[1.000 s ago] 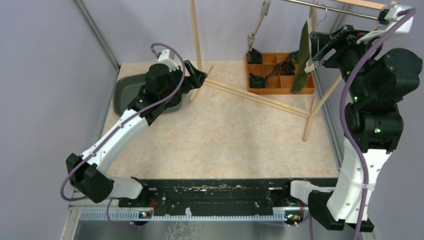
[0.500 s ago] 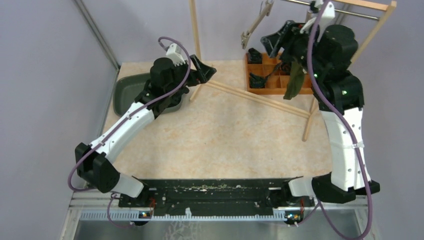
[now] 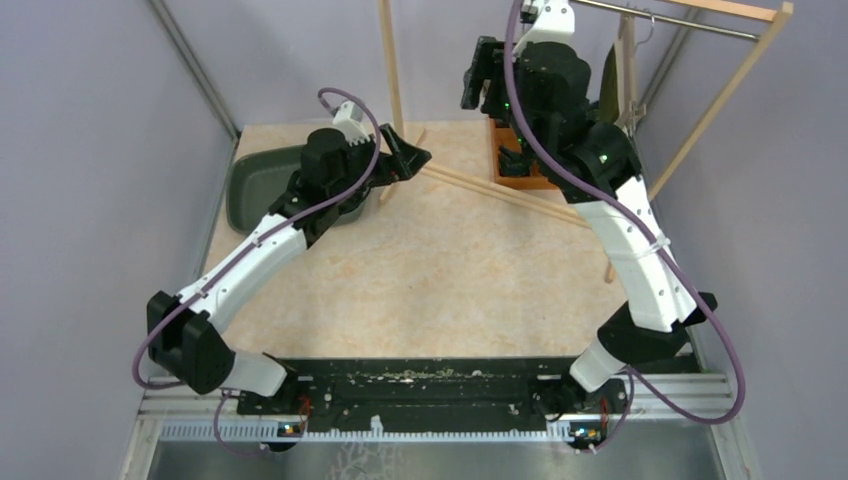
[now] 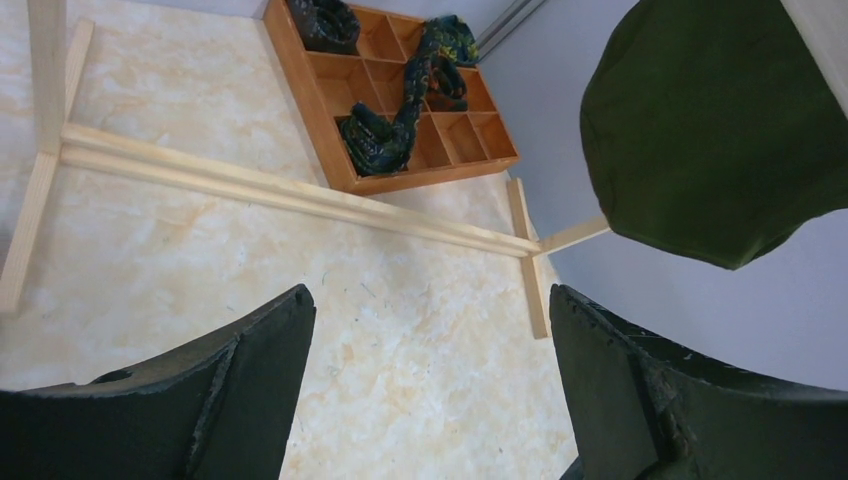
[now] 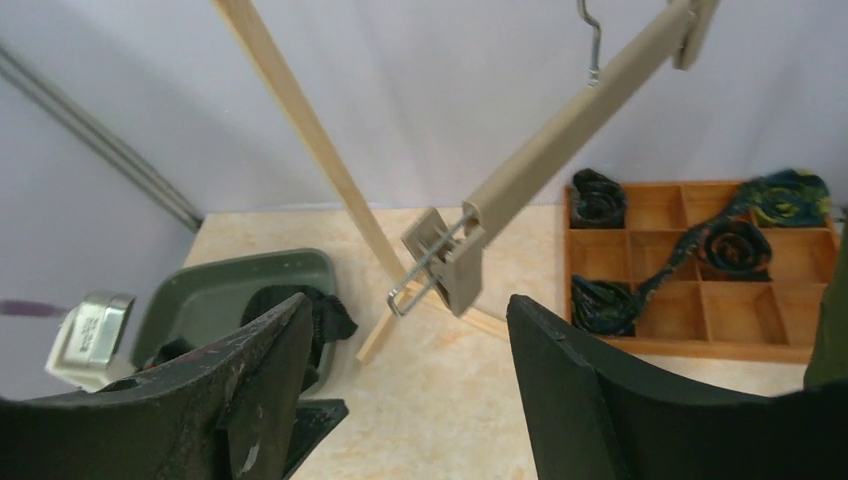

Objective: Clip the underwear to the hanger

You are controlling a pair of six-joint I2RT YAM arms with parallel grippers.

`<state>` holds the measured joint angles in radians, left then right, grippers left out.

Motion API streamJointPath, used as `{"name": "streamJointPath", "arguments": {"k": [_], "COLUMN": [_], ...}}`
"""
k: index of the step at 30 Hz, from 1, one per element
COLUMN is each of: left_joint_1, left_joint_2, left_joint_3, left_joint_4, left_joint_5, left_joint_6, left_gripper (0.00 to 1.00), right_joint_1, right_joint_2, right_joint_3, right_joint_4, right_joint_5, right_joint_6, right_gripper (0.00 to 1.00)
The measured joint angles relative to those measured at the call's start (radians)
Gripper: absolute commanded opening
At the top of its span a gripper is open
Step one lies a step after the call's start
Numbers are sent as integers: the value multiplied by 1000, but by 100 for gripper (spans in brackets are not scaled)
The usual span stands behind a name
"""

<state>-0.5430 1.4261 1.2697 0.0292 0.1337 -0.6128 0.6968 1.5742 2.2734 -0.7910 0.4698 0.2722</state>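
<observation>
A dark green underwear hangs from the right end of the beige hanger; it also shows in the top view. The hanger's left clip is bare and hangs just beyond my right gripper, which is open and empty. In the top view the right gripper is raised high at the rack's left side. My left gripper is open and empty above the table, near the rack's left post. More dark clothing lies in a green bin.
A wooden compartment tray with rolled dark socks sits at the back right; it also shows in the right wrist view. The wooden rack's base bars cross the table. The green bin stands at the back left.
My right arm has swung left from the rack's right side, past the hanging green underwear, to the hanger's left end. My left gripper has shifted slightly right.
</observation>
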Motion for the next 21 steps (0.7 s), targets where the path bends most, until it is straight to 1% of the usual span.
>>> {"name": "streamJointPath", "arguments": {"k": [3,7,10,15,21], "left_joint_1": [0,3,6,19,39], "left_joint_2": [-27,-61,-76,-92,-112], "left_joint_3": [-29,-51,-61,-81,-113], "left_joint_4": [-3,-1,0,-2,-6], "left_joint_5": [-8,-16,-18,-26,-29], "left_joint_6": [1,2,4,6,7], "left_gripper": [92,93,93,93,94], "right_joint_1": [60,102,108,114,115], "right_joint_2": [6,13,39,138,237], "right_joint_3": [-11,-14,14,114,211], "right_joint_4": [6,26,29,24,-19], "right_joint_5": [144,254,300,363,423], "right_joint_6": [-9,-21,-27,-26,-15], "right_gripper": [78,79,79,79,78]}}
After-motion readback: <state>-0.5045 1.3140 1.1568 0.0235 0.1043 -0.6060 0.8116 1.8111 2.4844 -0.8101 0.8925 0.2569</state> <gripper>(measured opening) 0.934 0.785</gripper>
